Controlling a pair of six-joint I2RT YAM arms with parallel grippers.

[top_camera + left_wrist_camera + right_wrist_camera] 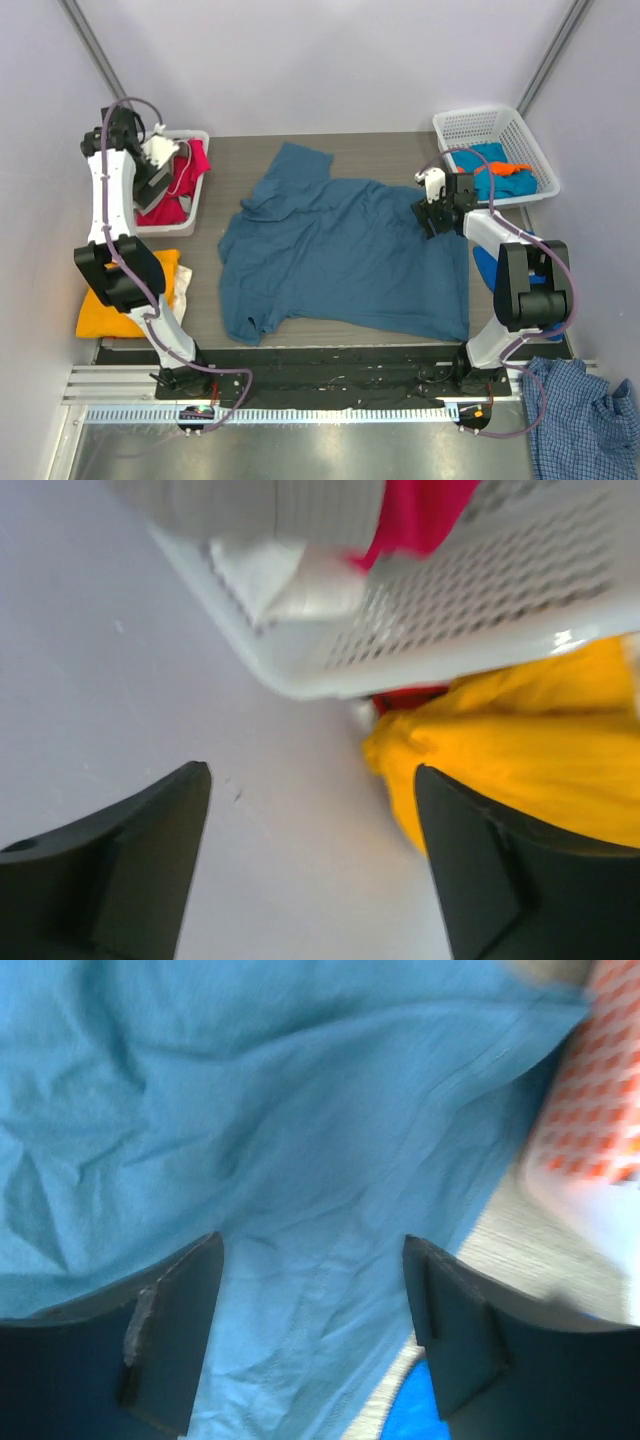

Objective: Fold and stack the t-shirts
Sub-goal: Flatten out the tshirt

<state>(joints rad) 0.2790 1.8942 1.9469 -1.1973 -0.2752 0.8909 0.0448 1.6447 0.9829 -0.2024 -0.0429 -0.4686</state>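
Top external | left gripper [152, 196] raised over basket [197, 134], jaws apart | right gripper [432, 222] low over teal t-shirt [340, 262], jaws apart, empty

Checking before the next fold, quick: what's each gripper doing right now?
Left gripper: open, empty, beside the white basket.
Right gripper: open, holding nothing, over the teal t-shirt.
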